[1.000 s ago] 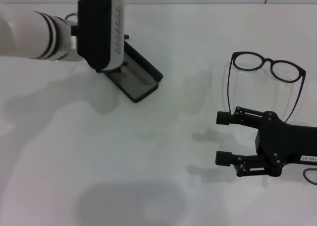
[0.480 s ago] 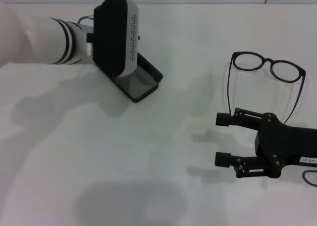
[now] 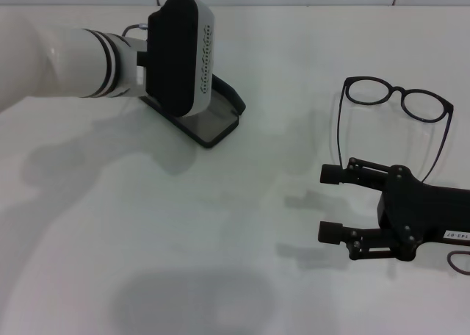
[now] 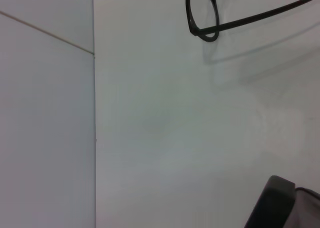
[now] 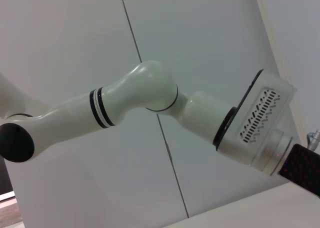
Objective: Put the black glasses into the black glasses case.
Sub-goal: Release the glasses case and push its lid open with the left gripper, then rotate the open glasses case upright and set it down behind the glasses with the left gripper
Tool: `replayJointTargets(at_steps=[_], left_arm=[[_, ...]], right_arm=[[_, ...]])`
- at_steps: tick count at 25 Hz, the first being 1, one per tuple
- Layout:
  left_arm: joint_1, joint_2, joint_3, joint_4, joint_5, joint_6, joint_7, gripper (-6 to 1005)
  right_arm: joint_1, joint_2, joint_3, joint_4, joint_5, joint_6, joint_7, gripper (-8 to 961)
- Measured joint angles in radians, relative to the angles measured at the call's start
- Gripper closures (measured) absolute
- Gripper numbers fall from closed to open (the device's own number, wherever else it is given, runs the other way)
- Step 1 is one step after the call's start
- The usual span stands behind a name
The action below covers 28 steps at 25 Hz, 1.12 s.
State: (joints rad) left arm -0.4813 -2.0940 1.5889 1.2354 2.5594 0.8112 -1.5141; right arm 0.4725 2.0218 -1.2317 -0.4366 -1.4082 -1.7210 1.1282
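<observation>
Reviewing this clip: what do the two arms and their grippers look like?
The left arm is glossy white with black joint rings, ending in a black-and-white wrist housing with perforated vents. The right gripper is matte black, with linkage fingers, a small white label and a thin cable nearby.

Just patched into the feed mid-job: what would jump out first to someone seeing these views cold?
The left arm's bulky wrist housing hangs over the open black glasses case at the table's far left, hiding most of it. The black glasses lie unfolded at far right, lenses away from the robot. Just nearer, the right end effector hovers open, empty.
</observation>
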Motion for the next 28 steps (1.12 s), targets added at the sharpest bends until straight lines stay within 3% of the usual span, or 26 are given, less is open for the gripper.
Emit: replayJointTargets(at_steps=[9,23,28], left_arm=[[-0.003,0.0,0.014,0.013,0.002,0.002,-0.074,739],[-0.052,0.0,0.018,0.08,0.087,0.069,-0.363,808],[-0.086,0.0,0.061,0.103,0.129,0.128,-0.535,840]], right_arm=[[-0.001,-0.001,0.0,-0.001,0.0,0.005,-0.001,78],[0.001,-0.005,0.005,-0.001,0.0,0.009,-0.009,78],[0.0,-0.005,0.007,-0.001,0.0,0.01,-0.01,78]])
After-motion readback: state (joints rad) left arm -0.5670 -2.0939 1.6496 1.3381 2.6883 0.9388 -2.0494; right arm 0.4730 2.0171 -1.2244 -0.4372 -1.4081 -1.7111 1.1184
